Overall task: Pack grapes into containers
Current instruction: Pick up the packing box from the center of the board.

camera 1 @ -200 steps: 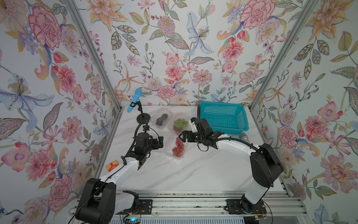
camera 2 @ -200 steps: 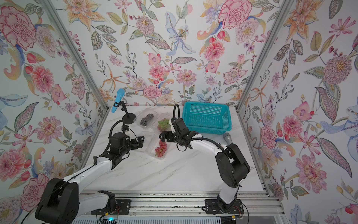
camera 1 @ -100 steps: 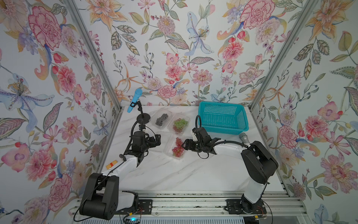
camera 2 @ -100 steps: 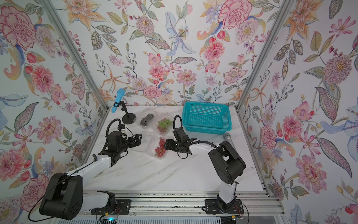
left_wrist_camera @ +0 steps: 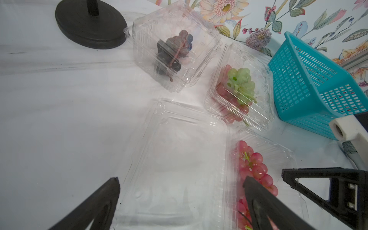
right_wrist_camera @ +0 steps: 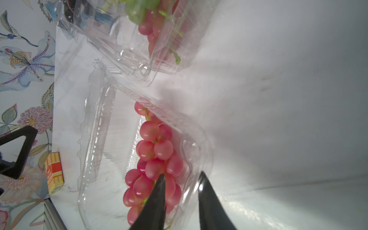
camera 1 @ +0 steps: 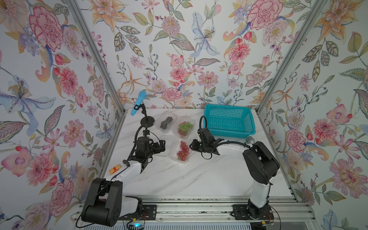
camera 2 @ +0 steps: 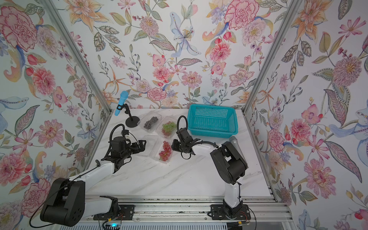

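Observation:
Three clear containers lie mid-table. The far one (camera 1: 166, 121) is closed on dark grapes (left_wrist_camera: 173, 51). Another (camera 1: 185, 127) is closed on green grapes (left_wrist_camera: 242, 83) and red ones. The near container (camera 1: 181, 152) is open and holds red grapes (right_wrist_camera: 155, 153), its lid (left_wrist_camera: 175, 159) flat to the left. My left gripper (left_wrist_camera: 181, 184) stands open just above that lid. My right gripper (right_wrist_camera: 181, 179) is astride the open container's right wall, jaws narrowed. One finger (right_wrist_camera: 157, 197) is inside against the red grapes and the other outside. Whether they pinch the wall I cannot see.
A teal basket (camera 1: 250, 129) stands at the back right with a grey microphone (camera 1: 250, 140) in front of it. A blue microphone (camera 1: 138, 103) on a black stand (camera 1: 147, 120) is at the back left. A small orange box (camera 1: 115, 170) lies by the left wall.
My right gripper has come forward and down from beside the green-grape container to the open container's right wall, and its jaws have narrowed. The left gripper has shifted slightly and stays open.

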Controlling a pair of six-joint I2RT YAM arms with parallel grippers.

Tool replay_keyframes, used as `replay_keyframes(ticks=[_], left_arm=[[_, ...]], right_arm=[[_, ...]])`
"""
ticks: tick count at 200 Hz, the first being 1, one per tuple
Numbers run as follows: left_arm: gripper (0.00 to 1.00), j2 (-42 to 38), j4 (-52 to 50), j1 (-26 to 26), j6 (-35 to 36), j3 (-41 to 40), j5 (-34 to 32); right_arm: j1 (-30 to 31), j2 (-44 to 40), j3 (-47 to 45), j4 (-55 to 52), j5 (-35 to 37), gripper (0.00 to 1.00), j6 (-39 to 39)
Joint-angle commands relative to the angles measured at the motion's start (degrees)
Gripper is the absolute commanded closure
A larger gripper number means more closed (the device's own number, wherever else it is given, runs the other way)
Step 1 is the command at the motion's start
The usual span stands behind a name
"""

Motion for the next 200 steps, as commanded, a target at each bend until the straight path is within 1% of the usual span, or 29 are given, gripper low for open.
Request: replay_keyframes(ticks=[1, 36, 54, 74, 92, 118, 119, 148, 163, 180, 200], left_arm=[[0.0, 0.1, 1.3, 0.3, -0.5, 0.1, 1.0], [0.0, 0.2, 2.1, 0.3, -0.8, 0.4, 1.3], [0.0, 0.1, 2.0, 0.4, -0.6, 0.3, 1.2], [0.0, -0.4, 1.6, 0.4, -0.3, 0.2, 1.0], [0.0, -0.8, 1.6, 0.4, -0.1, -0.2, 0.8], [0.0, 0.1, 3.1, 0.6, -0.2, -0.8, 1.9], [0.0, 0.2, 3.2, 0.6, -0.2, -0.8, 1.9], [0.0, 2.4, 7.2, 2.1, -1.8, -1.4, 5.4], [0.0, 4.0, 9.1, 2.8, -2.3, -1.1, 7.2], [0.0, 6.2, 12.2, 3.6, -3.8, -0.9, 10.5], [0.0, 8.6, 18.2, 4.8, -6.9, -1.5, 14.9]], right_arm=[[0.3, 1.5, 2.1, -3.2, 3.2, 0.77, 0.1], [0.7, 3.0, 3.8, -6.1, 5.9, 0.82, -1.0], [0.8, 3.8, 4.6, -6.7, 5.9, 0.89, -1.0], [0.7, 3.7, 4.6, -6.7, 6.2, 0.93, -0.9], [0.0, 3.0, 4.1, -6.7, 5.7, 1.0, -0.8], [-1.0, 1.3, 2.4, -4.8, 2.9, 1.0, -0.5], [-1.9, 1.2, 2.3, -4.7, 2.9, 1.0, -0.5], [-4.5, -1.3, 0.2, -2.8, 0.5, 1.0, -0.4], [-5.6, -2.4, -1.2, -0.6, -2.2, 1.0, 0.2], [-6.2, -3.3, -1.7, 0.5, -3.9, 1.0, 0.2], [-6.5, -4.1, -1.5, 0.6, -5.4, 1.0, 0.0]])
